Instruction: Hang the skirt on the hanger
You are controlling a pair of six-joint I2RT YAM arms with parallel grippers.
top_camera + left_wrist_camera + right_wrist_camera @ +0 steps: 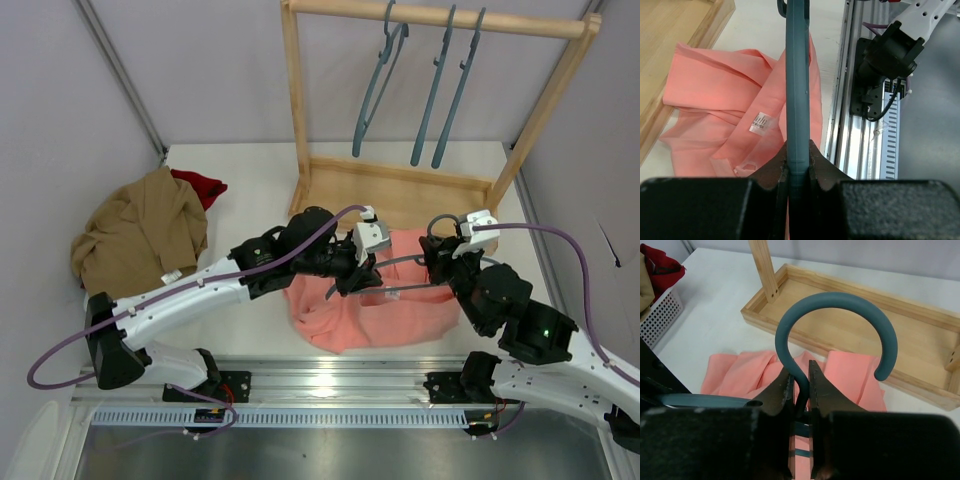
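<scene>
Light was bright, even and diffuse, apparently from overhead; the white table (250, 170) was near washed out but not clipped; shadows were soft, under the arms and along the skirt (370, 315) edge. Overhead view was sharp, with dull sheen on the metal sheet (350, 450). On the left wrist view, the left gripper (797, 150) body was a dark, blurred mass; the hanger (797, 75) went soft close in; the label text was unreadable. On the right wrist view, the right gripper (800, 377) was blurred; the hook (835, 299) and wooden base (840, 325) were crisp.
</scene>
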